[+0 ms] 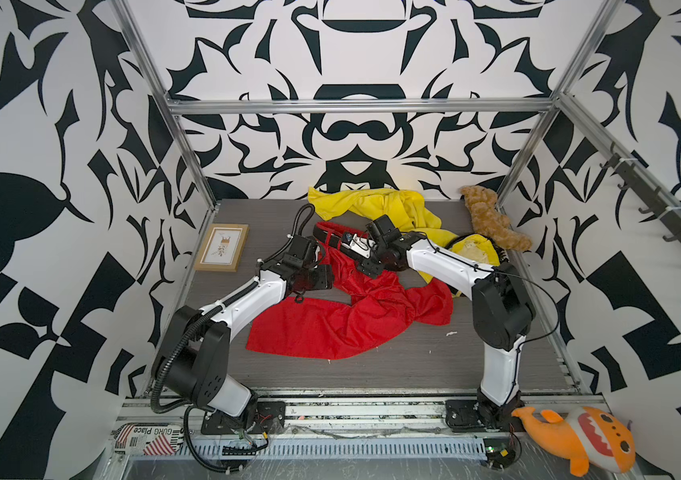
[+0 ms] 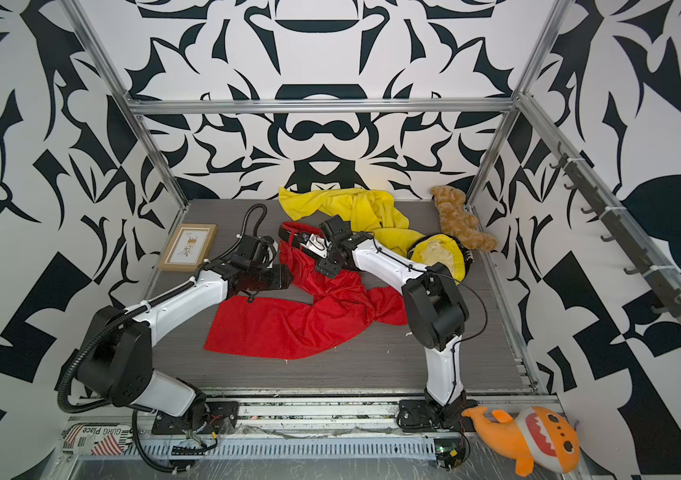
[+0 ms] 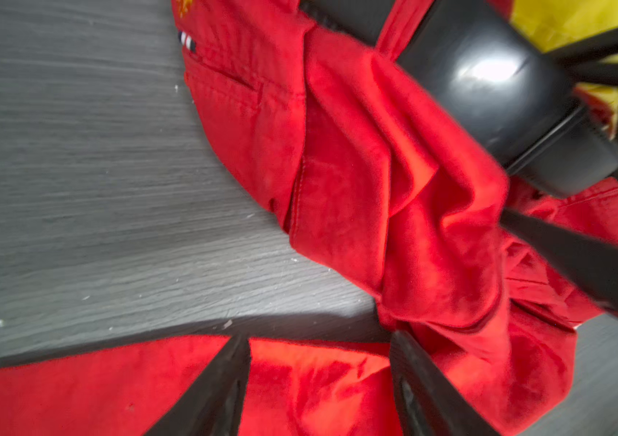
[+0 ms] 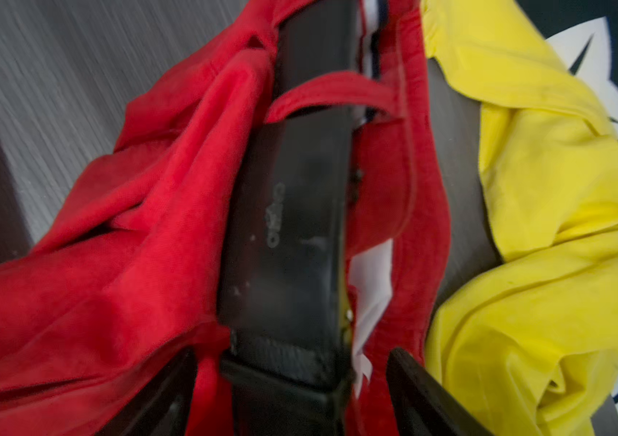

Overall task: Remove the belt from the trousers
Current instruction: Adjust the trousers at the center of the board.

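Evidently, the belt (image 4: 288,226) was threaded under a loop of the red trousers (image 1: 330,328), at their waistband, toward the back of the table (image 1: 372,365). The right gripper (image 4: 292,400) straddled it, jaws wide, clear of both edges. The left gripper (image 3: 320,392) hung over red cloth, jaws wide, empty. The yellow trousers (image 1: 372,203) lay crumpled just behind them.

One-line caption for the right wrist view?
Right gripper open astride the black belt, threaded under a loop of the red trousers, yellow trousers alongside.
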Available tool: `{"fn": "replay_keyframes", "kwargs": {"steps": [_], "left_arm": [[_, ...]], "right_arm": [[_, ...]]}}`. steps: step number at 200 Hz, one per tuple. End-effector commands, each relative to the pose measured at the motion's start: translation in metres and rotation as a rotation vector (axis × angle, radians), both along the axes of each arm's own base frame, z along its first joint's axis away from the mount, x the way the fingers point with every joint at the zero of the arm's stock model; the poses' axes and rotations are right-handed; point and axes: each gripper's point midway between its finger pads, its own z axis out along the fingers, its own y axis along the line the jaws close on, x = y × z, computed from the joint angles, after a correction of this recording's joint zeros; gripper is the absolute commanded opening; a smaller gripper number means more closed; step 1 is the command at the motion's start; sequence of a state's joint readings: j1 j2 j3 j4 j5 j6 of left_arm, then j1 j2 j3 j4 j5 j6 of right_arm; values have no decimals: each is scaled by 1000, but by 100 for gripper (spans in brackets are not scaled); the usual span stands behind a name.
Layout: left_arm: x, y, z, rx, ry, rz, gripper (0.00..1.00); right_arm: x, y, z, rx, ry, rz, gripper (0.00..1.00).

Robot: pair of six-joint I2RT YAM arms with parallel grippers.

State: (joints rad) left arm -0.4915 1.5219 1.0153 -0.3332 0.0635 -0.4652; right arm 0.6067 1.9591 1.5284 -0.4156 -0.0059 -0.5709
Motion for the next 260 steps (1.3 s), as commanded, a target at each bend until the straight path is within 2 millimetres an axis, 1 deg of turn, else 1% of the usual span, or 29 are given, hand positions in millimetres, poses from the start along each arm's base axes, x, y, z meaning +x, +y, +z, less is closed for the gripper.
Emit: {"fn": "replay_keyframes", "kwargs": {"steps": [1,16,25,28,35,44,48,60,75,86,88,90,100,114,129,152,154,159,182,191,201,208,218,220,223,239,254,260], "left_arm": [[7,-10,10,-33,-15,-6,64],[9,-16,9,-47,-15,-11,64],[10,-22,10,-56,-15,-18,64],[11,-23,9,-57,-14,-21,65],[13,-28,9,-61,-17,-26,66],[15,-35,9,-62,-20,-35,69],[17,-37,10,-63,-23,-35,70],[22,-43,11,-74,-30,-30,77],[30,-47,13,-98,-38,-9,84],[35,-51,18,-124,-56,0,84],[36,-52,19,-128,-59,2,87],[37,-52,21,-133,-63,3,88],[40,-55,22,-149,-69,11,89],[45,-56,22,-151,-73,23,89],[49,-52,15,-127,-74,44,88],[54,-49,9,-126,-86,62,86],[54,-49,9,-125,-87,63,83],[55,-47,8,-121,-90,71,81],[61,-48,3,-146,-126,75,79],[63,-53,3,-180,-146,66,79],[66,-60,4,-222,-165,47,81],[67,-66,5,-245,-177,28,84],[67,-77,9,-276,-196,-15,84],[67,-79,11,-280,-202,-23,88],[66,-82,11,-281,-206,-33,89],[64,-98,12,-289,-236,-99,92],[65,-112,12,-311,-259,-152,93],[67,-116,12,-316,-271,-162,89]], "right_arm": [[13,6,19,12,-95,3,79],[23,7,17,10,-137,-25,70],[27,7,19,13,-154,-32,61],[26,8,19,20,-155,-27,56],[26,10,24,34,-161,-20,48],[22,13,32,61,-167,-6,40],[21,15,39,77,-175,0,37],[15,16,51,106,-185,15,32],[7,15,64,129,-189,25,30],[0,15,74,141,-197,32,29],[0,15,76,144,-199,33,29],[-2,15,78,147,-200,35,29],[-7,14,88,165,-205,38,28],[-14,10,101,192,-216,29,27],[-23,7,115,228,-221,27,26],[-41,2,130,290,-207,21,25],[-42,1,130,294,-206,20,25],[-46,0,132,305,-202,20,24],[-65,-9,127,349,-178,4,24],[-71,-14,116,354,-159,-8,23],[-78,-19,102,352,-133,-21,22],[-81,-22,95,350,-120,-30,22],[-85,-25,88,352,-108,-47,21],[-85,-26,87,355,-107,-50,21],[-86,-26,86,357,-107,-53,21],[-89,-29,87,377,-111,-64,21],[-92,-28,88,391,-110,-61,21],[-92,-28,88,390,-109,-63,21]]}}
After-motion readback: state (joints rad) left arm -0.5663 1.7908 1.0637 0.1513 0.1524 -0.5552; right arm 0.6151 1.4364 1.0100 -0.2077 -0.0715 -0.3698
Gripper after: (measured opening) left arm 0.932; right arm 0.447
